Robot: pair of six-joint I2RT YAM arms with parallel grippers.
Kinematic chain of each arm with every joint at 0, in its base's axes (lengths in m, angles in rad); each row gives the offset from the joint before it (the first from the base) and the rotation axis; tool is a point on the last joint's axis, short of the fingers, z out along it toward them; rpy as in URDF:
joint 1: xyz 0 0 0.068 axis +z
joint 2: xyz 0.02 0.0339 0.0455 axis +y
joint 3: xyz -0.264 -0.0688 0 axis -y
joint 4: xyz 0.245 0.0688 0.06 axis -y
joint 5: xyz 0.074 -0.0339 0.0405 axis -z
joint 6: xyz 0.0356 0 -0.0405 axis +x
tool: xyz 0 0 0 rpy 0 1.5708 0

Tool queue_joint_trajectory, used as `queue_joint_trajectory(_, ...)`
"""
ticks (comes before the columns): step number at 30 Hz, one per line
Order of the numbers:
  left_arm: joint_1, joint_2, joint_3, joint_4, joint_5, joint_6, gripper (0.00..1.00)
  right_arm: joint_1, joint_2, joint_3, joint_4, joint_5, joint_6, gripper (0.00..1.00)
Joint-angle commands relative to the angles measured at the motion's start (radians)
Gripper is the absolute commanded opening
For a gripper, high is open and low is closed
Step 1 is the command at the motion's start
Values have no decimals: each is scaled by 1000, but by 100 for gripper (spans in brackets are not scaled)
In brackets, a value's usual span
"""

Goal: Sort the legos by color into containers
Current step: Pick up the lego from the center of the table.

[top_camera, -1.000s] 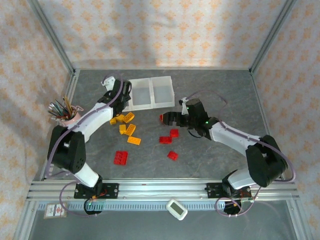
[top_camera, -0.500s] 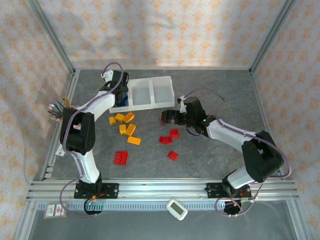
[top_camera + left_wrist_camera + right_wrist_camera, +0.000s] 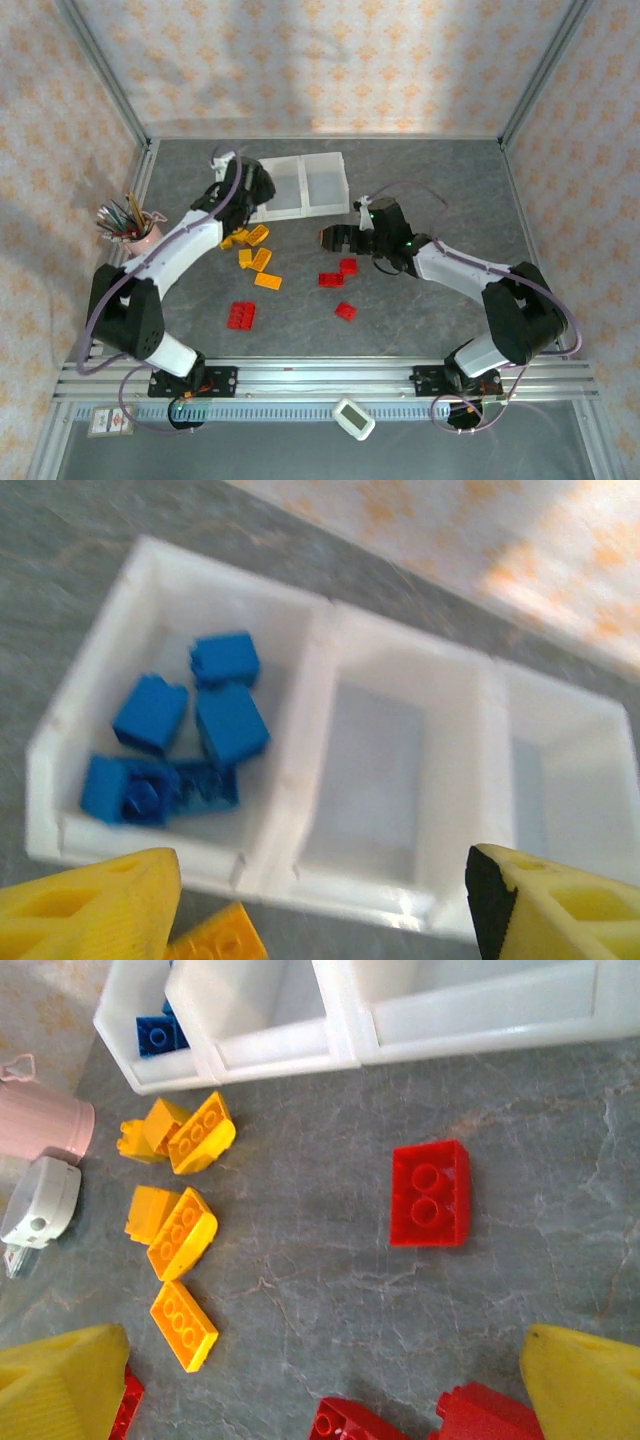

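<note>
- Blue legos (image 3: 230, 723) lie in the containers' (image 3: 305, 730) end bin, by the tabletop's far edge; left gripper (image 3: 320, 885) hovers over it, fingers apart, empty.
- Right gripper (image 3: 320, 1360), spread and empty, hangs by a red brick (image 3: 430, 1193) mid-tabletop (reds seem next, I judge): advance, straddle, pinch.

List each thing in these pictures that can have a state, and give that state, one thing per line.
left pincer, open, holding nothing
right pincer, open, holding nothing
left bin, holds blue bricks
middle bin, empty
right bin, empty
yellow-orange bricks, loose on the table
red bricks, loose on the table
pink cup, upright, holding pencils
</note>
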Motion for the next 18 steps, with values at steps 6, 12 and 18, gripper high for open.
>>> queue_joint_trajectory(6, -218, -127, -181, -190, -82, -189, 78, 32, -65, -129, 87, -4, -41, 100)
queue_joint_trajectory(12, -331, -152, -273, -242, -100, -325, 79, 65, -48, -174, 139, -6, -58, 100)
queue_joint_trajectory(18, -409, -128, -312, -283, -118, -423, 83, 107, -69, -190, 161, 42, -90, 100)
